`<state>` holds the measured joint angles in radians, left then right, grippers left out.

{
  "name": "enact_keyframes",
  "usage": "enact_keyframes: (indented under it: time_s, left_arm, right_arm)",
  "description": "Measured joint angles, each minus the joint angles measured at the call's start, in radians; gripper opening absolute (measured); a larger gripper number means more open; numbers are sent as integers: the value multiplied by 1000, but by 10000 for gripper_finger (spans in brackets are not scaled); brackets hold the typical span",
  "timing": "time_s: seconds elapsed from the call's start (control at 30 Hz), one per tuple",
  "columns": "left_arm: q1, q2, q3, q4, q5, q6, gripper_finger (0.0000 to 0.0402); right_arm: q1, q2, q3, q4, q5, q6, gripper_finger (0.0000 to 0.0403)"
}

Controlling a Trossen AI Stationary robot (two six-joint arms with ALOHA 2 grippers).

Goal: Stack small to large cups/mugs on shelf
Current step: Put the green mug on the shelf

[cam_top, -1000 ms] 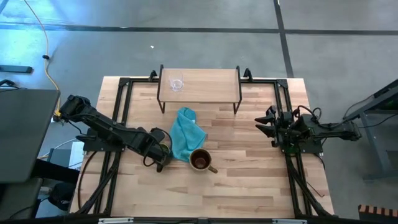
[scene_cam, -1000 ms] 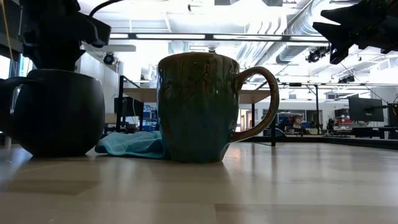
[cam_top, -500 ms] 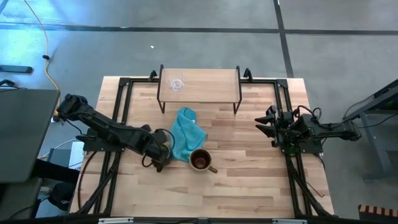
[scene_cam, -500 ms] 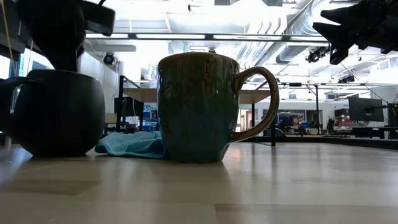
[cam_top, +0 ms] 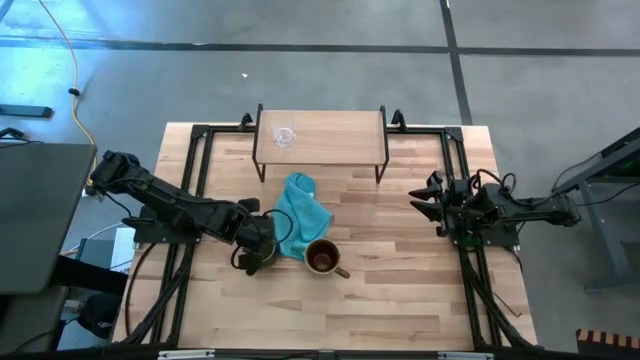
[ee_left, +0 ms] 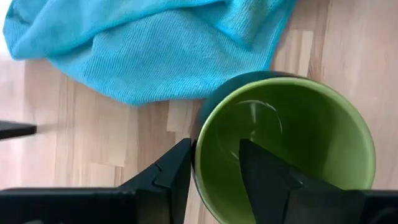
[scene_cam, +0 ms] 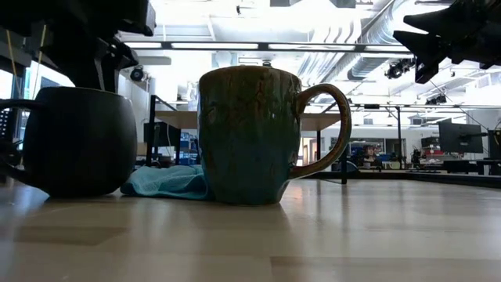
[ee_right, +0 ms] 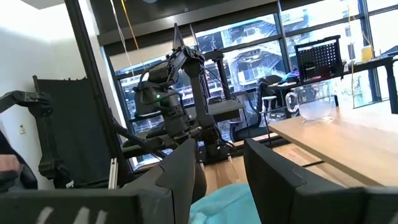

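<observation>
The left tool [ee_left: 214, 168] is down at the dark mug [ee_left: 286, 146], one finger [ee_left: 264, 174] reaching inside against the green inner wall and the other [ee_left: 171, 174] outside, so the rim sits between them. Whether they are truly squeezing the wall or only straddling it I cannot tell. From overhead that left tool [cam_top: 256, 250] sits near the front left of the desk [cam_top: 400, 290], and the dark mug [scene_cam: 77, 141] looks to stand on the wood in the low view, round-bellied, with the arm above it.

Just beside the mug lies the teal cloth [cam_top: 298, 215], crumpled, one edge close to the mug's side. On the other side of the cloth's lower corner stands the olive-tan mug [cam_top: 322, 257], upright, brown inside, its handle pointing toward the right. In the low view this taller mug [scene_cam: 249, 135] stands in front of the cloth [scene_cam: 164, 182].

Farther back, the shelf [cam_top: 340, 138] stands at the rear edge of the desk, and the small clear glass cup [cam_top: 285, 135] sits upright on its left part.

The right tool [cam_top: 424, 198] waits over the desk's right side, well apart from the mugs, its fingers spread with nothing between them.
</observation>
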<state>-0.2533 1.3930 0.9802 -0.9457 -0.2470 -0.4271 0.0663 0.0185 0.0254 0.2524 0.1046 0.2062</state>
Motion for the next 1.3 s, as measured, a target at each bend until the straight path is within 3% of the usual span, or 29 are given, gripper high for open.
enact_keyframes:
  time_s: [0.37,0.7,1.3]
  left_arm:
    - [111,1,-2,-117,18,-236,122]
    - [109,-4,-2,-44,62,-186,122]
    - [110,-4,-2,23,97,143,122]
  right_arm:
    - [0,0,0,-3,-3,22,128]
    - [0,0,0,-13,-4,22,128]
    - [0,0,0,-53,-7,22,128]
